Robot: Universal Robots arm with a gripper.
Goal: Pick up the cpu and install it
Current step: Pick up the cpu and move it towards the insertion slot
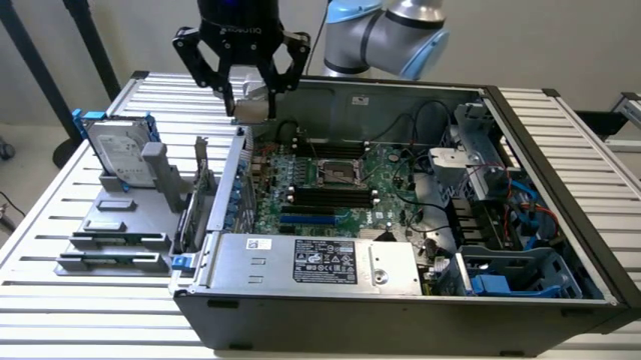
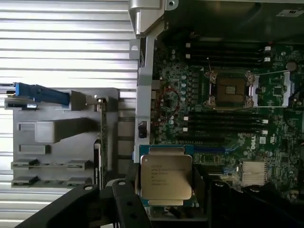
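Note:
The cpu (image 2: pixel 166 176), a flat silver square with printed text, sits between my gripper's (image 2: pixel 166 192) dark fingers (image 2: pixel 124 202), which are shut on its edges. In the exterior view my gripper (image 1: pixel 251 101) hangs over the left wall of the open computer case (image 1: pixel 401 311), near its back corner, with the cpu (image 1: pixel 252 111) at its tips. The empty cpu socket (image 1: pixel 338 174) lies on the green motherboard (image 1: pixel 300 202) inside the case, lower and to the exterior view's right of the gripper. From the wrist, the socket (image 2: pixel 230 90) is seen open with its metal frame lifted.
A grey holder tray (image 1: pixel 110 232) on the slatted table (image 1: pixel 60 300) carries a hard drive in a blue bracket (image 1: pixel 118 154) and memory sticks (image 1: pixel 115 240). Inside the case are a power supply (image 1: pixel 320 259), cables (image 1: pixel 431 180) and drive cages (image 1: pixel 511 270).

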